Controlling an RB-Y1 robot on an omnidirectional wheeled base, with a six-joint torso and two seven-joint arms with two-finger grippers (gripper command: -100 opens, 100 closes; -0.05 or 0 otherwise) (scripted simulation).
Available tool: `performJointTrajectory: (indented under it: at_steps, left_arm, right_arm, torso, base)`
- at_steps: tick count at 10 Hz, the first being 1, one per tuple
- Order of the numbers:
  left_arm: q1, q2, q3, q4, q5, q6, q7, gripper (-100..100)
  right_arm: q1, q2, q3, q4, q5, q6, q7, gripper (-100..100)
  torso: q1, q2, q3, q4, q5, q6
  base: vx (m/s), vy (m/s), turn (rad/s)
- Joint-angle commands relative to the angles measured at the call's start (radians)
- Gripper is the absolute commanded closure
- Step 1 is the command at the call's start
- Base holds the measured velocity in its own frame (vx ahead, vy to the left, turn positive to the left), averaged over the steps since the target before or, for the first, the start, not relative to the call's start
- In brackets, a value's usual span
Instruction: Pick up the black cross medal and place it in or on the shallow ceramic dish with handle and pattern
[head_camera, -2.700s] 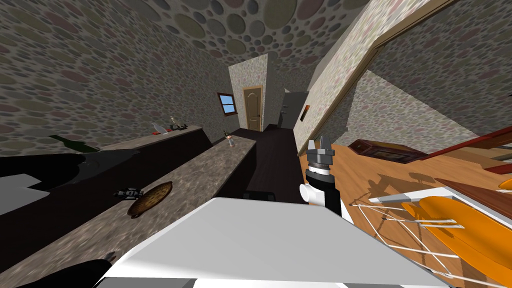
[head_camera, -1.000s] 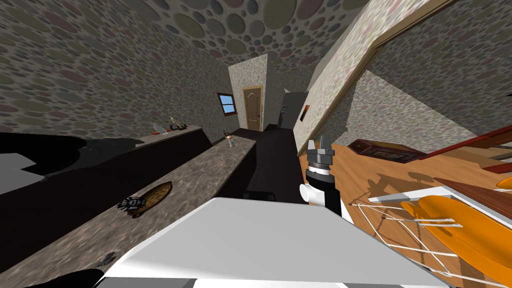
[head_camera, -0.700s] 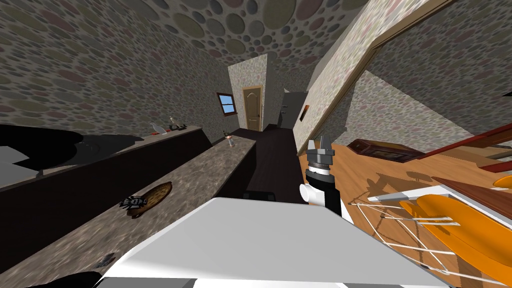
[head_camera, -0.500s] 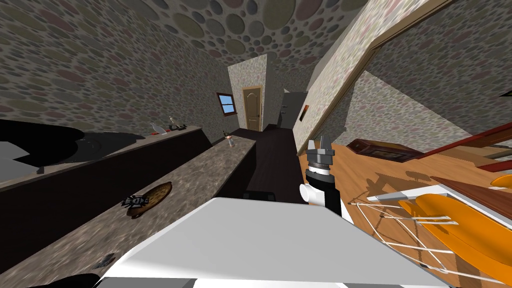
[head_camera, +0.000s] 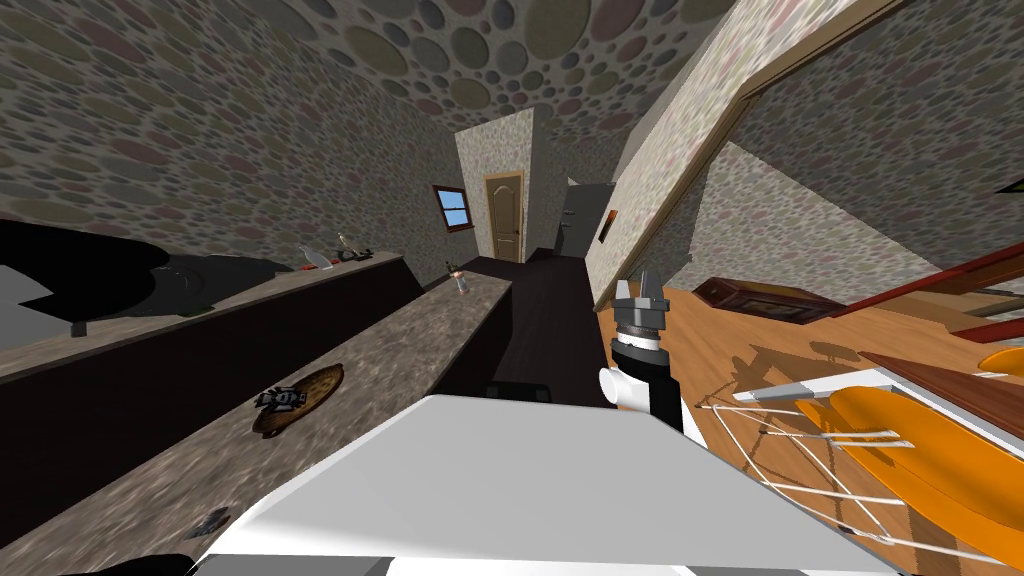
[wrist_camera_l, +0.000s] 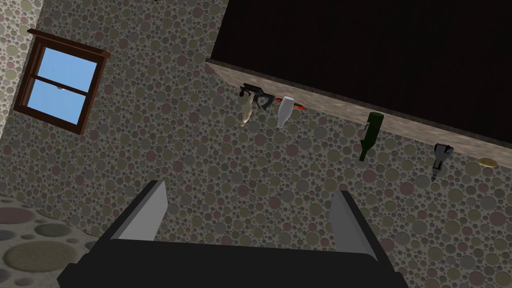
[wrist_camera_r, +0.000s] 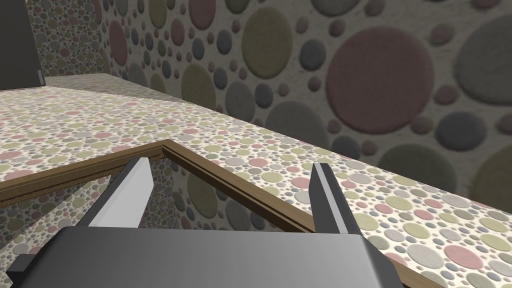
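- Plainly, the medal (head_camera: 281, 398) is lying on the brown, patterned dish (head_camera: 318, 384), towards the end of the dish nearer the robot. Dish and medal sit together on the long speckled table (head_camera: 430, 330) on the robot's left side.
- From where I stand, the medal seems to rest close to the dish's rim. I cannot tell whether all of it lies inside or a corner hangs over.
- With the medal lying there, I would judge the placing done, or as good as done. That would explain why neither arm is over the table.
- The right fingers (wrist_camera_r: 127, 192) stand apart with nothing between them. In the head view they are raised upright beside the chest, out past the table's edge. I take that for a parked pose, kept clear so nothing gets knocked.
- The left fingers (wrist_camera_l: 145, 210) are apart and empty too, aimed up at a spotted wall.
- The medal lies well apart from both pairs of fingers, and nothing is touching it. The right pair is across the table's edge from it, off to the other side of the chest.
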Motion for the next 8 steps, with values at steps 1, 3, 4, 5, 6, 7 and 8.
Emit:
performJointTrajectory:
  at_steps: [1, 3, 4, 5, 6, 7, 8]
  left_arm:
    - [0.000, -0.001, -0.001, 0.000, 0.000, -0.002, -0.001, -100]
    - [0.000, -0.001, -0.001, 0.000, 0.000, -0.002, -0.001, -100]
    - [0.000, -0.001, -0.001, 0.000, 0.000, -0.002, -0.001, -100]
    - [0.000, -0.001, -0.001, 0.000, 0.000, -0.002, -0.001, -100]
    - [0.000, -0.001, -0.001, 0.000, 0.000, -0.002, -0.001, -100]
    - [0.012, -0.002, 0.049, 0.019, 0.047, 0.019, -0.026, -100]
    - [0.017, -0.003, 0.075, 0.028, 0.071, 0.029, -0.039, -100]
  right_arm:
    - [0.000, 0.000, 0.000, 0.000, 0.000, 0.000, 0.000, 0]
    - [0.000, 0.000, 0.000, 0.000, 0.000, 0.000, 0.000, 0]
    - [0.000, 0.000, 0.000, 0.000, 0.000, 0.000, 0.000, 0]
    - [0.000, 0.000, 0.000, 0.000, 0.000, 0.000, 0.000, 0]
    - [0.000, 0.000, 0.000, 0.000, 0.000, 0.000, 0.000, 0]
    - [0.000, 0.000, 0.000, 0.000, 0.000, 0.000, 0.000, 0]
    - [0.000, 0.000, 0.000, 0.000, 0.000, 0.000, 0.000, 0]
  torso:
    - [0.000, 0.000, 0.000, 0.000, 0.000, 0.000]
    - [0.001, 0.000, 0.000, 0.000, 0.000, 0.000]
    - [0.000, 0.000, 0.000, 0.000, 0.000, 0.000]
    - [0.000, 0.000, 0.000, 0.000, 0.000, 0.000]
    - [0.000, 0.000, 0.000, 0.000, 0.000, 0.000]
    - [0.000, 0.000, 0.000, 0.000, 0.000, 0.000]
    - [0.001, 0.001, 0.000, 0.000, 0.000, 0.000]
  base:
    - [0.000, 0.000, 0.000]
    - [0.000, 0.000, 0.000]
    - [0.000, 0.000, 0.000]
    - [0.000, 0.000, 0.000]
    - [0.000, 0.000, 0.000]
    - [-0.015, 0.009, -0.052]
    - [-0.030, 0.022, -0.077]
